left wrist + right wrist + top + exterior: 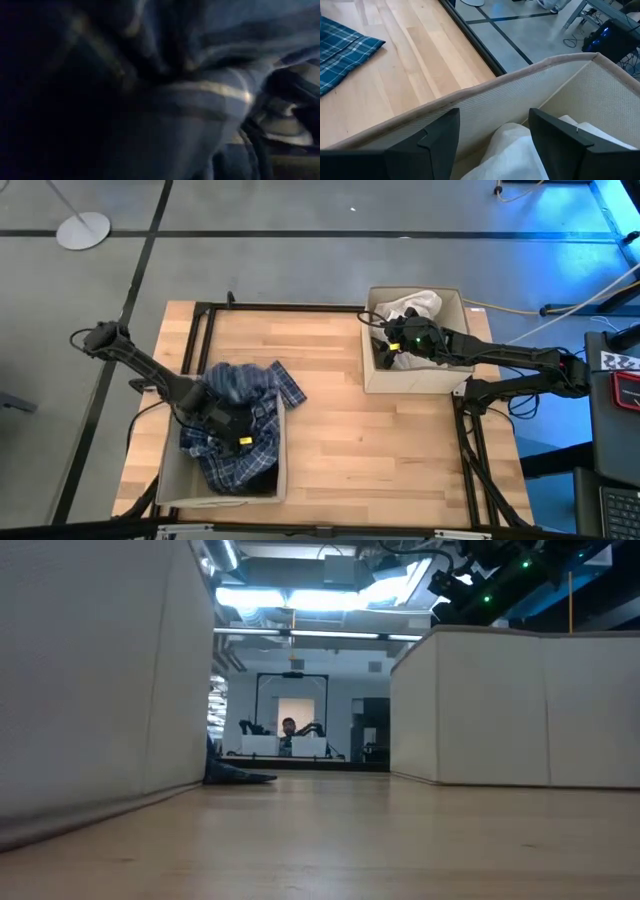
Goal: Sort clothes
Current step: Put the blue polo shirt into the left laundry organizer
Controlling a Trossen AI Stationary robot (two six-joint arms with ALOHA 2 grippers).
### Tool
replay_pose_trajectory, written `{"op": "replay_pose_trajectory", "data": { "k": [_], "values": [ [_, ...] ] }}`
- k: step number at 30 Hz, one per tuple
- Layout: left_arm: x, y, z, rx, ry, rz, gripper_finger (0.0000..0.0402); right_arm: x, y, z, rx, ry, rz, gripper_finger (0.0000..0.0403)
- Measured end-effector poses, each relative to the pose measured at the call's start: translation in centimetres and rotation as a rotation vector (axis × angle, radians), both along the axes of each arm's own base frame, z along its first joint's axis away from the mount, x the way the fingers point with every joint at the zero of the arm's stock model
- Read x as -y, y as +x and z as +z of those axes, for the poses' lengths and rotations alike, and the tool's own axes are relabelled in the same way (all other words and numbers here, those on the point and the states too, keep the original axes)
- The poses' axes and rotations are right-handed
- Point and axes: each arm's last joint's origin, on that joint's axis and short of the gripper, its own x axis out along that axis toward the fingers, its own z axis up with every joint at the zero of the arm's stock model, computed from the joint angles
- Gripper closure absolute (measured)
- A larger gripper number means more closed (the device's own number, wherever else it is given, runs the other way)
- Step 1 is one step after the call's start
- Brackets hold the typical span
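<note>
Your right gripper hangs partly open over the white garment in the 2 o'clock bin; descend straight. Left gripper, buried in plaid shirt: grip unclear.

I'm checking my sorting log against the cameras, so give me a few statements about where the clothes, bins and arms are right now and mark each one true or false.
1. The blue-and-white plaid fabric shirt spills over the rim of the beige square fabric bin on the left. True.
2. The right arm's tool hovers above bare table. False: it is inside the beige square fabric bin on the right, open, over the white fabric piece.
3. The left arm's tool is down in the plaid shirt. True.
4. Both bins touch each other. False: bare light wooden table top separates them.
5. The white piece lies on the table. False: it is in the right bin.
</note>
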Motion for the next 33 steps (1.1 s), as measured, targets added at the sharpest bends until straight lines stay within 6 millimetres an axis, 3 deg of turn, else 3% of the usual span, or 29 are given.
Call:
{"op": "replay_pose_trajectory", "data": {
  "k": [5, 12, 23, 27, 33],
  "values": [
    [0.1, -0.3, -2.5, 0.002, -0.053, 0.015, 0.0377, 0.0, 0.0, 0.0, -0.004, -0.006, 0.003, 0.0165],
    [0.0, -0.3, -2.5, 0.045, -0.034, 0.01, 0.0364, -0.2, -0.4, 0.6, 0.022, -0.015, 0.004, 0.0165],
    [-0.1, -0.4, -2.1, 0.042, -0.085, 0.071, 0.0257, -0.5, -0.7, 2.1, 0.144, -0.018, 0.078, 0.0165],
    [-0.1, -0.6, -0.5, 0.047, -0.176, 0.073, 0.0243, -0.6, -0.6, 2.3, 0.176, -0.014, 0.111, 0.0165],
    [-0.2, -1.1, 4.4, 0.195, -0.319, 0.068, 0.0242, -0.8, -0.4, 2.4, 0.184, -0.022, 0.118, 0.0165]
  ]
}}
